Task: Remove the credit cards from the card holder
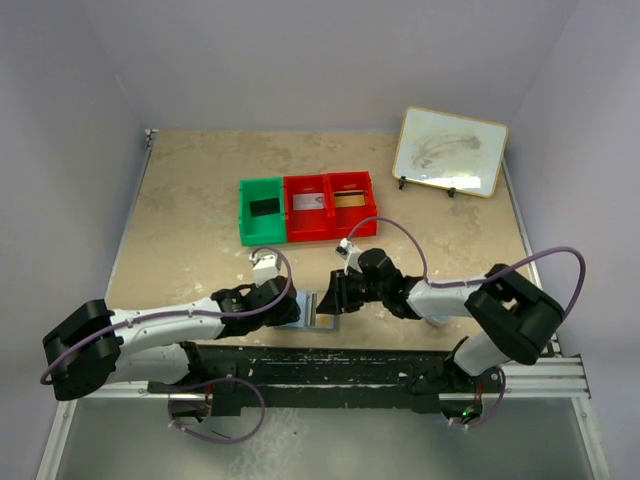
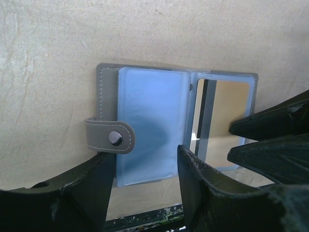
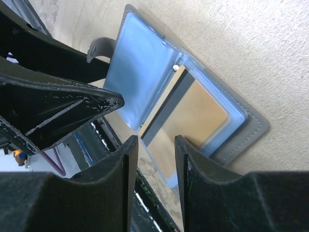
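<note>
Card holder [image 2: 104, 96] open; gold card [image 3: 193, 113] not yet out, between narrowed right gripper [image 3: 155, 142] jaws. Left gripper [image 2: 145, 157] straddles other flap. Cannot tell if either grips.

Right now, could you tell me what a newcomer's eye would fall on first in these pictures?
First, the open grey card holder at the near edge of the table, holding a gold, dark-striped card in a clear sleeve, the right fingers either side of its end. Then the red and green bins mid-table, and the whiteboard propped at the far right.
</note>
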